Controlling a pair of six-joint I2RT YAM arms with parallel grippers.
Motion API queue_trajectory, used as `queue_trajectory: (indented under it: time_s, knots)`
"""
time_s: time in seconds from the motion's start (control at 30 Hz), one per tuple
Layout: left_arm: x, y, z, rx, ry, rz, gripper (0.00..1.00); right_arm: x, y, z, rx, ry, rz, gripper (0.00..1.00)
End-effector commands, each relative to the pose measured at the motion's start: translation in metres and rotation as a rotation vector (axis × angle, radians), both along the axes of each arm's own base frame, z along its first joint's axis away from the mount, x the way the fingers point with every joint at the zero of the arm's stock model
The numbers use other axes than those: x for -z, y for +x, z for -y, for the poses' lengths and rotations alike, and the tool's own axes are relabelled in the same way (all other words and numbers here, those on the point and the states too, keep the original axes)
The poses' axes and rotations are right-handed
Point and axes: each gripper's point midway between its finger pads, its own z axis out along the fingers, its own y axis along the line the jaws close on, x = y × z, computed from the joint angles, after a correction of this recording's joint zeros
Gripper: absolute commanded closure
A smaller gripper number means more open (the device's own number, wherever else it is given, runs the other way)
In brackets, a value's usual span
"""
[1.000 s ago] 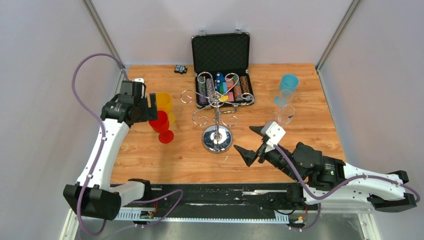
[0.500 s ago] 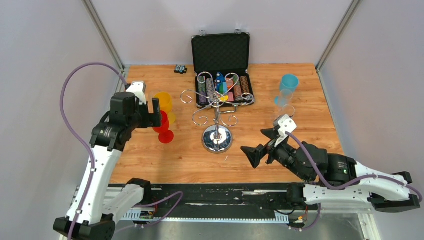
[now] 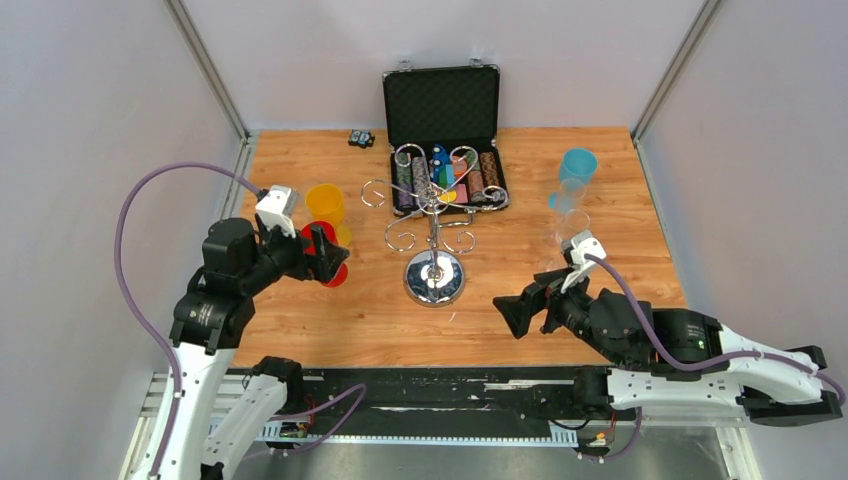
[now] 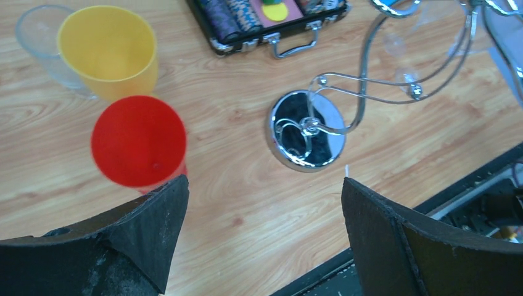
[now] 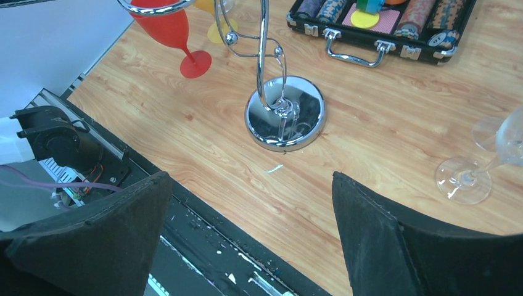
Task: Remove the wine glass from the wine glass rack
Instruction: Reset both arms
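Observation:
The chrome wine glass rack point(image 3: 433, 205) stands mid-table on its round mirrored base point(image 3: 434, 277). I see no glass hanging on its curled arms. It also shows in the left wrist view point(image 4: 306, 131) and the right wrist view point(image 5: 285, 114). A red wine glass point(image 3: 311, 233) stands upright on the table to its left, also in the wrist views point(image 4: 139, 140) point(image 5: 169, 31). My left gripper point(image 3: 330, 252) is open and empty, hovering over the red glass; its jaws point(image 4: 265, 234) stand wide apart. My right gripper point(image 3: 528, 300) is open and empty right of the base, jaws point(image 5: 253, 228) wide.
A yellow glass point(image 3: 325, 203) stands behind the red one. Clear wine glasses point(image 3: 570, 225) and a blue cup point(image 3: 577, 165) stand at the right; one clear glass point(image 5: 481, 163) is near my right gripper. An open black chip case point(image 3: 443, 130) lies behind the rack.
My left gripper has come nearer and to the right, from beside the red and yellow glasses to above the red one. My right gripper has shifted right. The glasses have not moved.

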Motion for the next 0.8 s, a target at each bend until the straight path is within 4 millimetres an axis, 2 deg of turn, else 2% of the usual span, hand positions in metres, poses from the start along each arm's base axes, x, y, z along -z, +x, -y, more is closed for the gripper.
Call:
queue_trajectory:
  time_s: [0.0, 0.17, 0.3, 0.47, 0.6, 0.77]
  knots:
    - [-0.011, -0.004, 0.023, 0.114, -0.095, 0.055, 0.00, -0.005, -0.001, -0.005, 0.035, 0.043, -0.056, 0.00]
    - [-0.008, -0.009, 0.035, 0.173, -0.147, 0.057, 0.00, 0.003, -0.001, -0.015, 0.047, 0.028, -0.092, 0.00]
    - [-0.013, -0.016, 0.045, 0.236, -0.199, 0.078, 0.00, 0.013, 0.000, -0.018, 0.068, 0.003, -0.105, 0.00]
    - [-0.011, -0.021, 0.047, 0.250, -0.212, 0.082, 0.00, 0.024, 0.003, -0.010, 0.101, 0.003, -0.109, 0.00]
    - [-0.008, -0.026, 0.052, 0.275, -0.243, 0.065, 0.00, 0.023, 0.001, -0.002, 0.108, 0.051, -0.125, 0.00]
    - [-0.006, -0.031, 0.052, 0.279, -0.253, 0.070, 0.00, 0.022, 0.006, 0.017, 0.201, 0.135, -0.156, 0.00]
